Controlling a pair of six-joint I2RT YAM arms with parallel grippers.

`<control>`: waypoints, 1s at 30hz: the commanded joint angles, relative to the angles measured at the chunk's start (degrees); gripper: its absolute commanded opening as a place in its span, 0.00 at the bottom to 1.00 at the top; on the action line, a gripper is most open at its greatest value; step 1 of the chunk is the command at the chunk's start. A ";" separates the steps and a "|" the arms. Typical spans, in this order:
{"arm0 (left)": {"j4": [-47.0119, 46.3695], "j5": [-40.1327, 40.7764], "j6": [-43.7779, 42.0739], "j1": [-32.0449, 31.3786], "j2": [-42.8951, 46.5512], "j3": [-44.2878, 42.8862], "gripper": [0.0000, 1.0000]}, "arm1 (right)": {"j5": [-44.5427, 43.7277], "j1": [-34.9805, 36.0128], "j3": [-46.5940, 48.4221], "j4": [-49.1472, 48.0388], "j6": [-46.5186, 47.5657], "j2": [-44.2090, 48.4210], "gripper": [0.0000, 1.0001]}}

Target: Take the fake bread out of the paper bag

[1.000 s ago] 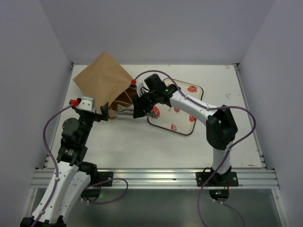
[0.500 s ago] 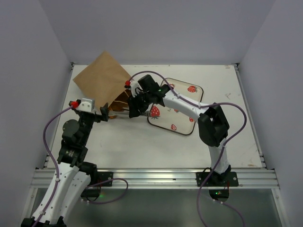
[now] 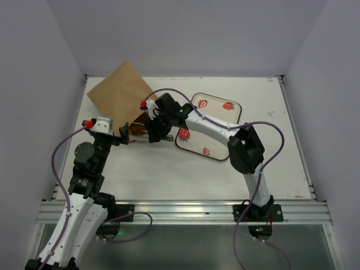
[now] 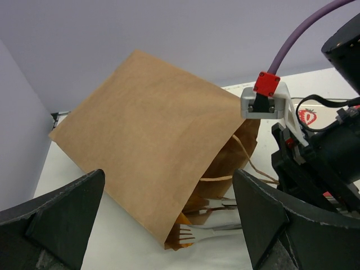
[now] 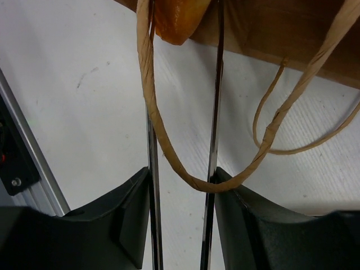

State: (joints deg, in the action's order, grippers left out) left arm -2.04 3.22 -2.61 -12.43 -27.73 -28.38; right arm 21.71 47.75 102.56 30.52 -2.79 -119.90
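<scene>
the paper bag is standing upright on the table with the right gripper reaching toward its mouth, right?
Not quite: the paper bag is lying on its side, not upright, as the left wrist view shows, its open mouth facing the right gripper. The rest holds: it is on the table, and that gripper reaches toward its mouth.

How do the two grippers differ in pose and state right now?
The right gripper reaches to the paper bag mouth, the thin tongs it holds narrowly spaced around a handle loop toward the fake bread. The left gripper hangs beside the bag, jaws wide open, touching nothing. Both face the bag.
</scene>
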 commanded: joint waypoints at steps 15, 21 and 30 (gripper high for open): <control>-2.09 -0.06 -0.73 -0.23 -0.05 0.43 1.00 | -3.70 0.42 1.68 0.06 2.87 1.15 0.22; -1.65 0.38 -0.73 -0.23 -1.01 0.43 1.00 | -3.52 0.42 0.36 -0.11 5.59 3.44 0.11; -0.33 -2.96 -1.25 -0.23 -7.69 -0.80 0.99 | -5.54 0.24 -3.68 -0.20 9.38 10.47 0.00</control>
State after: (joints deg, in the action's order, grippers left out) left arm -1.96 2.11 -2.66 -12.43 -33.21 -28.36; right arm 17.12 48.01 99.46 32.34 3.75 -115.72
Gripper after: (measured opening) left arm 0.994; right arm 0.386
